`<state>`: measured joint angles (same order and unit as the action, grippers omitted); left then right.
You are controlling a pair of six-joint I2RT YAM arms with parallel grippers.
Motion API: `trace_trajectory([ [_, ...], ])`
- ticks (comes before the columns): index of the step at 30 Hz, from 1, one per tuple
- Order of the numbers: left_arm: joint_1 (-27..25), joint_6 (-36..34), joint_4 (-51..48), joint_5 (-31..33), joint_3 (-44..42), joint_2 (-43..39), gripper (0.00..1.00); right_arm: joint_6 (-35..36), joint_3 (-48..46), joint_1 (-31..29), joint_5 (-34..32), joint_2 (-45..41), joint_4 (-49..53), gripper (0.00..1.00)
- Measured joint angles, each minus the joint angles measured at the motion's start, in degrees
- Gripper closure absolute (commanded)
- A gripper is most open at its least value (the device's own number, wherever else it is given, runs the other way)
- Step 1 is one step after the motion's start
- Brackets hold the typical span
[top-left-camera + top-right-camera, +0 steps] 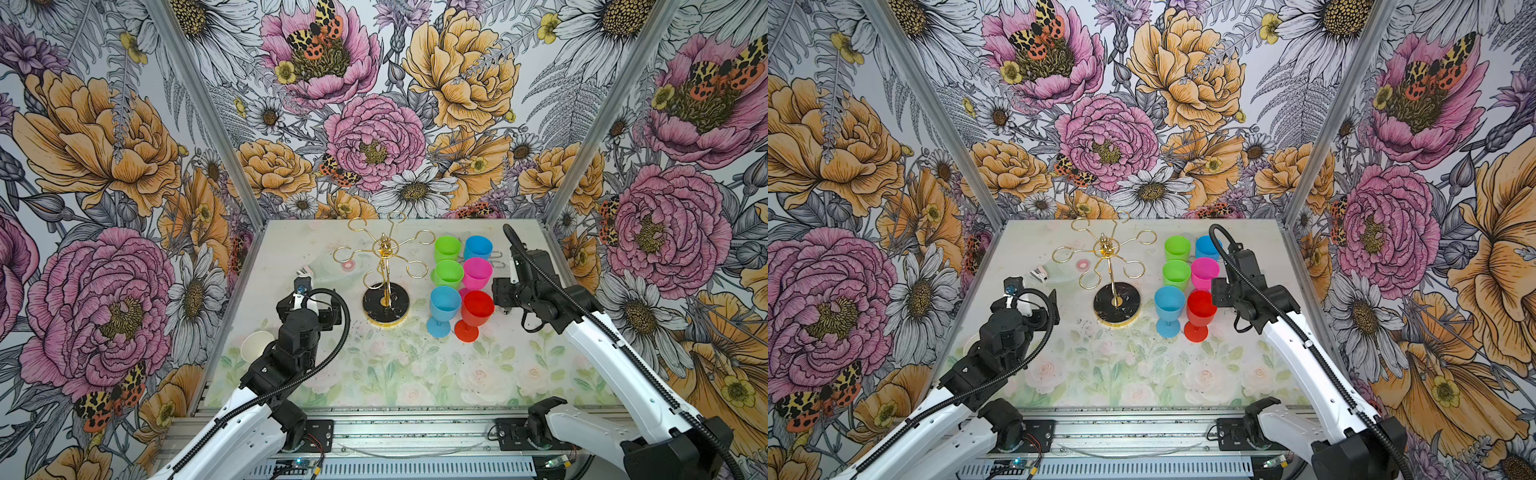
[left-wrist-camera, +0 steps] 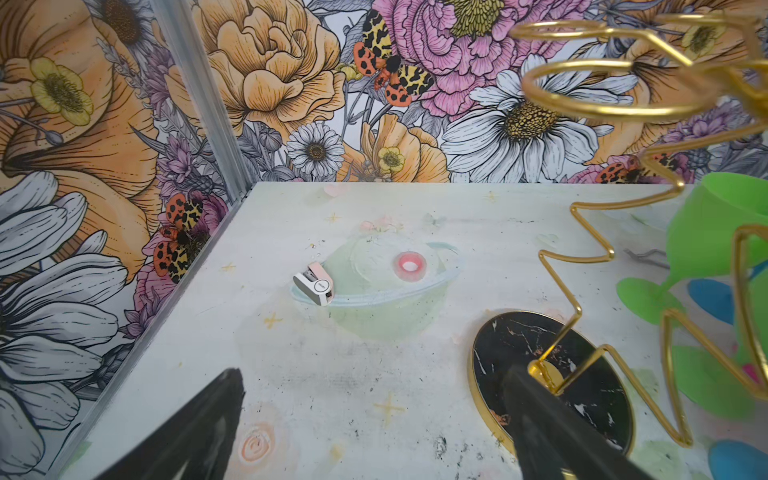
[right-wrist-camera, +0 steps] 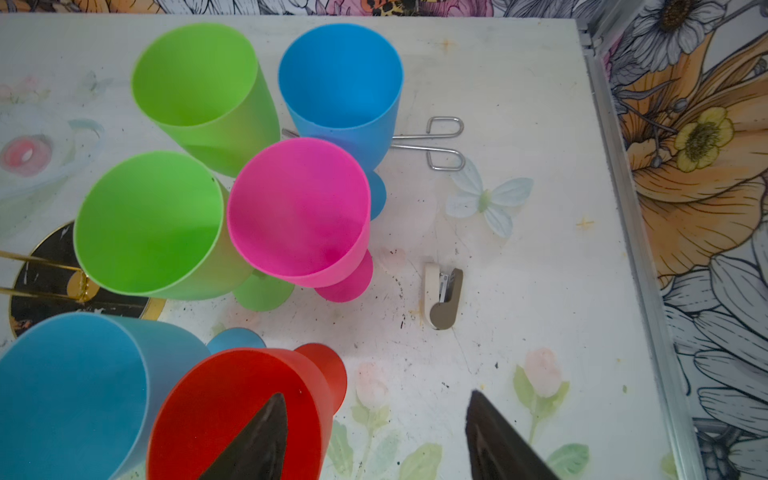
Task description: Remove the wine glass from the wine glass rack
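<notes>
The wine glass rack (image 1: 386,266) (image 1: 1109,266) stands mid-table on its round black base (image 2: 540,353), and all its gold loops are bare. Several plastic wine glasses stand upright to its right. Nearest the front is the red wine glass (image 1: 478,309) (image 1: 1200,309) (image 3: 232,399), beside a blue one (image 1: 444,303). My right gripper (image 3: 378,395) is open above the red glass. One finger hangs over its bowl, the other is outside its rim, and neither presses the wall. To the left of the rack base my left gripper (image 2: 374,370) is open and holds nothing.
Behind the front pair stand two green glasses (image 3: 195,79), a pink one (image 3: 299,208) and another blue one (image 3: 340,75). Small staplers (image 2: 314,284) (image 3: 442,297), a pink tape roll (image 2: 409,266), wire tongs (image 3: 436,143) and a white cup (image 1: 255,345) lie around. Walls enclose three sides.
</notes>
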<state>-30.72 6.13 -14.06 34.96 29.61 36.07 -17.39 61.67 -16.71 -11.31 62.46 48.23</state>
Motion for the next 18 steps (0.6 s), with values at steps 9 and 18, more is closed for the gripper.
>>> trace_trajectory([
  [9,13.64,0.66,9.20,-8.79,-5.27,6.38,0.01,-1.14,-6.95,9.40,-2.08,-3.17,-10.88,0.09],
  [18,23.87,0.79,22.23,-17.84,-6.82,18.38,0.01,-2.05,-21.31,15.96,-4.00,1.92,-32.96,0.01],
])
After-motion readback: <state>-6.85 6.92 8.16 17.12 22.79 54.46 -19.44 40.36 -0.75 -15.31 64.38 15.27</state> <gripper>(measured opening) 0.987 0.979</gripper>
